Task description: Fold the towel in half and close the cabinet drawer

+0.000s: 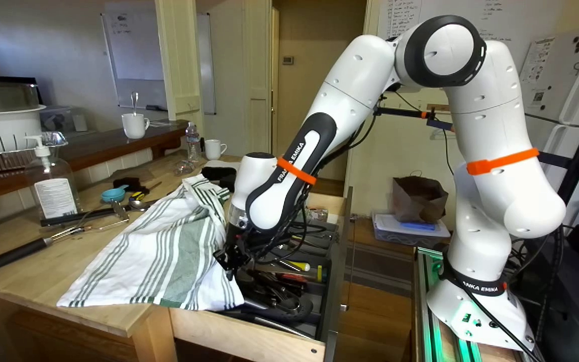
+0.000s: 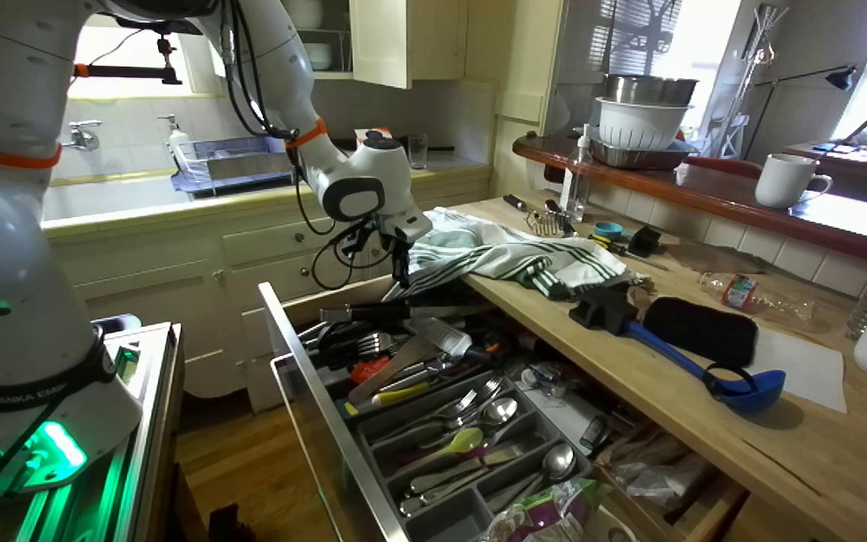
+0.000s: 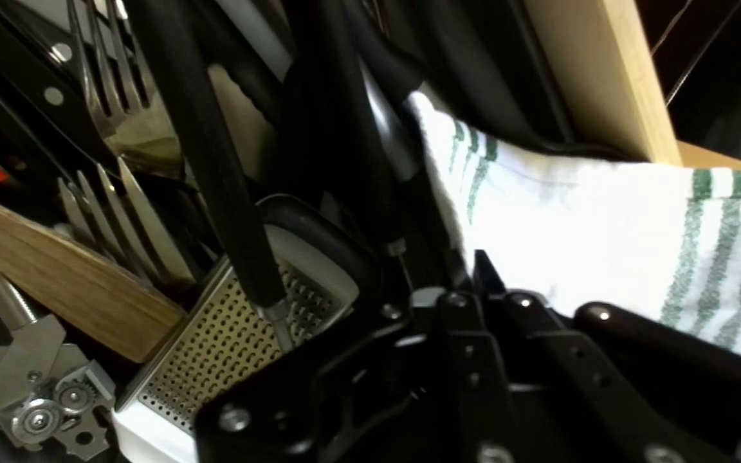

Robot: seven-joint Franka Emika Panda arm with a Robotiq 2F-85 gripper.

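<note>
- Apparently, folding stage: tool (image 3: 470,270) clenched on edge of towel (image 3: 576,231), which lies toward three o'clock, wrist view.
- Next should be lifting edge across; cabinet drawer (image 1: 247,334) open, closing outstanding.

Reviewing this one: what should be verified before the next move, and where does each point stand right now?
1. That the gripper is shut on the towel: ok; the wrist view shows a cloth edge pinched.
2. That it holds only cloth: cannot tell; dark handles crowd close by.
3. That the towel is folded in half: not ok; it lies rumpled.
4. That the towel is clear of the cabinet drawer: not ok; one end reaches over it.
5. That the cabinet drawer is closed: not ok; it stands pulled out.
</note>
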